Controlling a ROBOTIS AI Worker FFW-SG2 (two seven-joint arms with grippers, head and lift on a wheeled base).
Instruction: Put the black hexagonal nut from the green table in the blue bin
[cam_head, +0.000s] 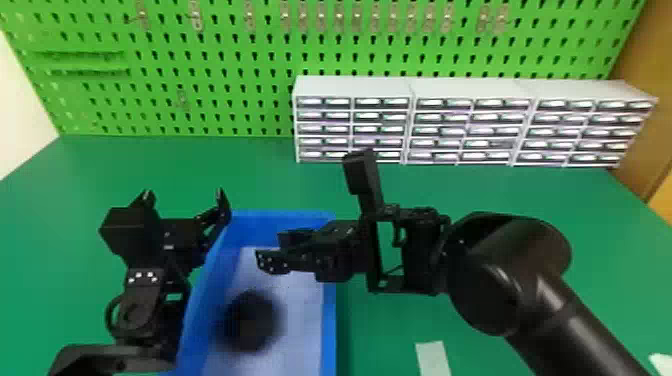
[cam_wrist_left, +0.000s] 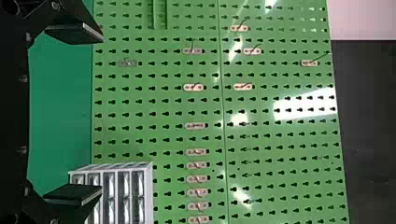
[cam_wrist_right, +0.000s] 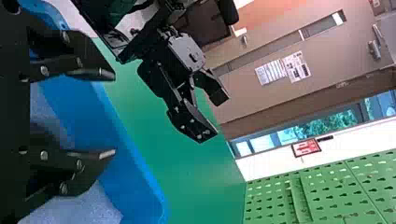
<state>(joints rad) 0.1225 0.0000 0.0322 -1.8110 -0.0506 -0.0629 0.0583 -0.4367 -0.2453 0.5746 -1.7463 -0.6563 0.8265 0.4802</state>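
A blurred dark shape, probably the black hexagonal nut (cam_head: 250, 320), is falling into the blue bin (cam_head: 329, 310), too smeared to tell its facing or long axis. The right claw (cam_head: 272, 248) is hovering over the bin, farther from the robot than that shape, fingers parted. Beside the bin, the left claw (cam_head: 183, 195) is hanging above the tabletop (cam_head: 50, 225), spread wide. Printed sheets (cam_wrist_right: 271, 72) are showing on a door (cam_wrist_right: 261, 102).
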